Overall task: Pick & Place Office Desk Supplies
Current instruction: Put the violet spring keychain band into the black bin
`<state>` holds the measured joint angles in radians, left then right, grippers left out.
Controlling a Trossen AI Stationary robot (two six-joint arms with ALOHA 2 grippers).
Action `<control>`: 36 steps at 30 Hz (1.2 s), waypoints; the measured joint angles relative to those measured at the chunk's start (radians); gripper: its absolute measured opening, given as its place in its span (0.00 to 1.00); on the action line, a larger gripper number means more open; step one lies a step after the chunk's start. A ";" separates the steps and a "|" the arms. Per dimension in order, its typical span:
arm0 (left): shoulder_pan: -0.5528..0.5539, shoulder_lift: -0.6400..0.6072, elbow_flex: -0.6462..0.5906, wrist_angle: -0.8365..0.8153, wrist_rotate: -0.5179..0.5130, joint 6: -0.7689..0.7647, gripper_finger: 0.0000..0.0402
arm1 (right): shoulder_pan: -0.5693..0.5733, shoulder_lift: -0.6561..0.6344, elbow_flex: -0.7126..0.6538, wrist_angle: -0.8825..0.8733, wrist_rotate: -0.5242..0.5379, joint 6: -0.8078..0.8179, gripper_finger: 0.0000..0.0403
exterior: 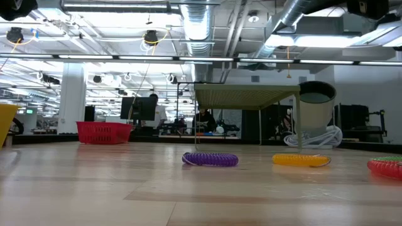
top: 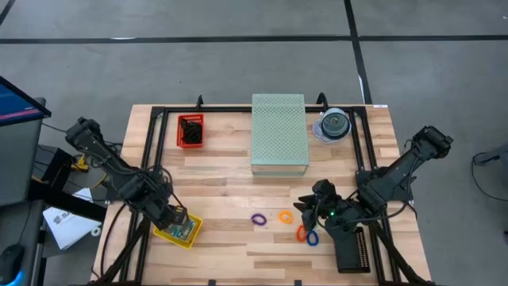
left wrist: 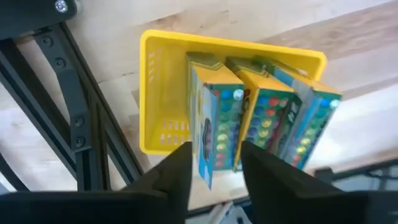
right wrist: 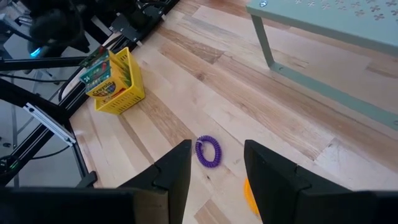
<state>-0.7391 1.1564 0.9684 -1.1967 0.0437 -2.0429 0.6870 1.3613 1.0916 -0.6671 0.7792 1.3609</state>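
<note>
Dark left gripper [left wrist: 214,165] fingers nearest our lens, parted, straddling a green-blue crayon packet [left wrist: 214,127] upright in the yellow plastic slotted basket [left wrist: 163,93]; whether it pinches or has let go, we cannot tell. We judge the cardboard light, stiff, crushable: take by flat faces. Right gripper [right wrist: 217,168] open, empty; purple coiled elastic loop [right wrist: 208,151] just ahead, soft, springy. Only the high view shows orange loop [top: 286,216], blue loop [top: 312,238] beside that claw.

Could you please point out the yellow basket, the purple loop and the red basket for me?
yellow basket [left wrist: 163,87]: left wrist view, side wall.
purple loop [exterior: 210,159]: low view, coil's middle.
red basket [top: 190,131]: high view, inside.
</note>
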 joint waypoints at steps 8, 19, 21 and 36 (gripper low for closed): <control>0.010 -0.158 0.000 0.103 -0.163 0.072 0.45 | -0.002 0.000 0.000 -0.007 0.004 0.000 0.36; 0.238 -0.162 0.000 0.776 -0.265 0.639 0.36 | -0.022 0.000 0.000 -0.009 -0.025 -0.010 0.36; 0.295 -0.104 0.000 0.935 -0.235 0.769 0.36 | -0.021 0.000 0.000 -0.009 -0.057 -0.010 0.36; 0.581 0.390 0.381 0.693 0.081 1.476 0.39 | 0.043 0.083 0.000 0.005 -0.313 0.135 0.36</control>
<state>-0.1578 1.5461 1.3492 -0.5039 0.1250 -0.5667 0.7301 1.4442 1.0912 -0.6621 0.4666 1.4960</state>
